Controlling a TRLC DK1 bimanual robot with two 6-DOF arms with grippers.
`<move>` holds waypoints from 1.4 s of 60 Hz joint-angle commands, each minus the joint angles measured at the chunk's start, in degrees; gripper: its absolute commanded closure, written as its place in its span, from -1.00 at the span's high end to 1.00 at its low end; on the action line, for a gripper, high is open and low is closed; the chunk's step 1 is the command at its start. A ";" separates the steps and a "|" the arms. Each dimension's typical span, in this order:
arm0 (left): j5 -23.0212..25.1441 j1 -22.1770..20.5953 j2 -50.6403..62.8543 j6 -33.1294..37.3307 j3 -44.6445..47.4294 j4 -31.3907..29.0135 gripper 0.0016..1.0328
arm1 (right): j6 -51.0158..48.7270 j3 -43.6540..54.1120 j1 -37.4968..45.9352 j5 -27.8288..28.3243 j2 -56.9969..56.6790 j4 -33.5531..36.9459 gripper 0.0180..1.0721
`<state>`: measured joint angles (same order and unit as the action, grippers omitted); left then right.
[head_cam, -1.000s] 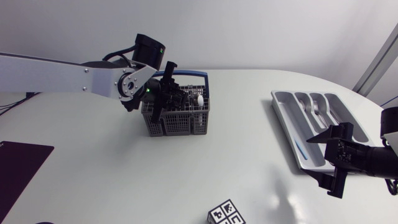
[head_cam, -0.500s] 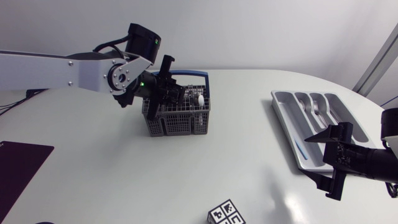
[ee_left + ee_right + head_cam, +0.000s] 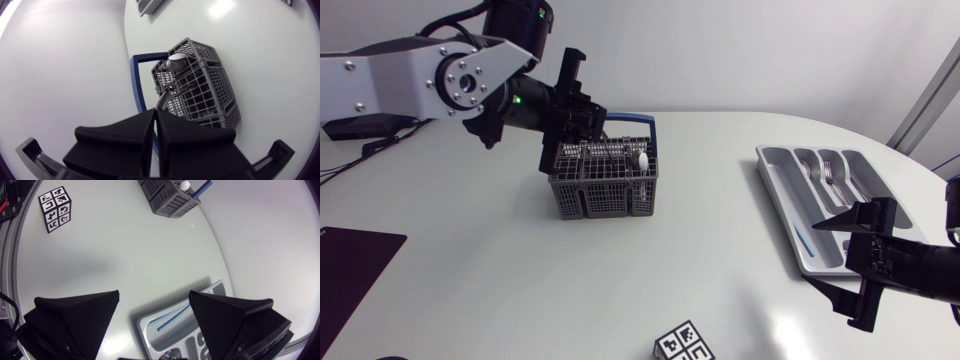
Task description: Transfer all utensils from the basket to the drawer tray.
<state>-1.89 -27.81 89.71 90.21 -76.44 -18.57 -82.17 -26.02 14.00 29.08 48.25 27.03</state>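
- A grey plastic mesh basket with a blue handle (image 3: pixel 605 185) is set on the white counter (image 3: pixel 520 290); a white round-ended utensil (image 3: pixel 641 158) is seen standing in it.
- The left hand (image 3: pixel 598 120) is positioned just above the basket's rear rim, fingers pressed together; whether anything thin is pinched cannot be told.
- The right hand (image 3: pixel 820 257) is spread wide beside the grey compartmented drawer tray (image 3: pixel 782 195).
- Metal forks (image 3: pixel 827 172) and a thin blue stick (image 3: pixel 803 240) are laid in the tray.
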 commanded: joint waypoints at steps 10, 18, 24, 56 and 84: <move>-0.92 -0.84 -4.46 -11.03 -9.07 -12.11 -0.94 | 8.96 -2.19 -3.54 0.71 -4.13 4.53 0.91; -1.19 -3.30 -6.74 -21.40 -8.37 -12.63 -0.94 | 15.99 -4.74 -6.79 2.03 -4.57 6.11 0.91; -2.50 -6.11 -7.62 -29.92 -7.49 -14.04 -0.94 | 22.84 -5.97 -10.66 2.03 -5.18 5.93 0.90; -1.01 -20.44 2.05 -71.58 -9.25 -20.98 -0.93 | 51.67 -3.77 -45.64 -20.99 -8.43 -10.94 0.75; 9.63 -20.53 7.06 -78.70 -16.02 -27.14 -0.93 | 51.59 -1.31 -54.69 -34.27 2.82 -24.48 -0.22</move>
<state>6.90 -48.07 95.64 13.23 -90.50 -44.60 -31.29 -28.49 -39.79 -3.68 49.28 4.14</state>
